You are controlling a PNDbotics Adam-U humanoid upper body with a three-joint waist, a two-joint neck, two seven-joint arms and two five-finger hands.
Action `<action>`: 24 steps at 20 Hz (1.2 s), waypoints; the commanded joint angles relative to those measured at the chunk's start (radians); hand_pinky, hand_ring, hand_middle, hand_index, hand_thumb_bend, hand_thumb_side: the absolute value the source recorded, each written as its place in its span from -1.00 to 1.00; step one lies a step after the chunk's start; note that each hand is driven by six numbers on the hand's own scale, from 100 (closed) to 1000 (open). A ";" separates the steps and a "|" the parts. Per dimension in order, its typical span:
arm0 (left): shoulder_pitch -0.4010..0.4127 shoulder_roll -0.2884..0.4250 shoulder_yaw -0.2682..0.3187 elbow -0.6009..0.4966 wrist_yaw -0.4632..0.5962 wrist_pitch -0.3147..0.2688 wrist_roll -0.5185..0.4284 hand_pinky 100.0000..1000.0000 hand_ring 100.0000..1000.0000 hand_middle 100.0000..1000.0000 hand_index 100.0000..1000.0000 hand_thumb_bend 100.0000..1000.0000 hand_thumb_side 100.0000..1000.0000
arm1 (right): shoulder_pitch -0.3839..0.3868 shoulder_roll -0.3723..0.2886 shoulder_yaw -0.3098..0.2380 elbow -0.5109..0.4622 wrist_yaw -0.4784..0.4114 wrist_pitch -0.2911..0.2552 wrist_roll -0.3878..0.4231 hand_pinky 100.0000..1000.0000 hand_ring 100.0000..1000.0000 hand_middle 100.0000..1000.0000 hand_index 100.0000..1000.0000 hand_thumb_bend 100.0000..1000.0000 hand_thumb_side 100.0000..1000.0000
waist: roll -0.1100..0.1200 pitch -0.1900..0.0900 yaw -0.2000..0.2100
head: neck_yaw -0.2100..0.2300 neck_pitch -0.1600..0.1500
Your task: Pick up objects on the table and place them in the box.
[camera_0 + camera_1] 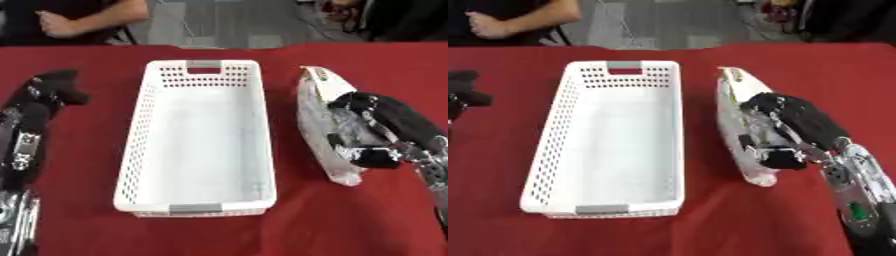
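Right hand (376, 132) fingers curl round the white packet (319, 107) — light, crinkly, likely slippery; best held mid-length; left hand (52, 90) open, idle.

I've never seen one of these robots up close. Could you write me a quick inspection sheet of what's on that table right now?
Surface: red tablecloth, covering the table.
Job's things: white perforated basket, nothing inside; white packet lying right of it on the cloth.
Clutter: nothing seen.
Hands: right hand curled round the packet; left hand open, holding nothing, left of the basket.
Cables: a thin one on the floor beyond the table.
Surroundings: grey floor beyond the table; a person's arm at the far left edge, touching nothing.
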 commanded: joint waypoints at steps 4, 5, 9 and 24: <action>-0.009 0.013 0.002 -0.013 -0.003 -0.002 -0.002 0.30 0.12 0.56 0.44 1.00 0.74 | -0.003 -0.021 0.002 -0.010 -0.014 0.001 -0.082 -1.00 -0.62 -0.46 -0.11 -1.00 -0.64 | 0.001 -0.011 0.002 | -0.008 -0.015; -0.009 0.013 0.002 -0.013 -0.003 -0.002 -0.002 0.30 0.12 0.56 0.44 1.00 0.74 | -0.003 -0.020 0.002 -0.009 -0.016 0.001 -0.095 -1.00 -0.61 -0.44 -0.11 -1.00 -0.64 | 0.001 -0.011 0.002 | -0.009 -0.015; -0.008 0.013 0.003 -0.013 -0.003 -0.002 -0.002 0.30 0.12 0.56 0.44 1.00 0.76 | -0.002 -0.018 -0.002 -0.008 -0.031 0.008 -0.157 -1.00 -1.00 -0.85 -0.55 -1.00 -0.68 | 0.001 -0.011 0.002 | -0.009 -0.015; -0.008 0.013 0.003 -0.012 -0.007 -0.002 -0.001 0.30 0.12 0.56 0.44 1.00 0.78 | -0.003 -0.017 -0.009 -0.014 -0.059 0.037 -0.255 -1.00 -0.71 -0.56 -0.26 -1.00 -0.63 | 0.002 -0.011 0.000 | -0.008 -0.016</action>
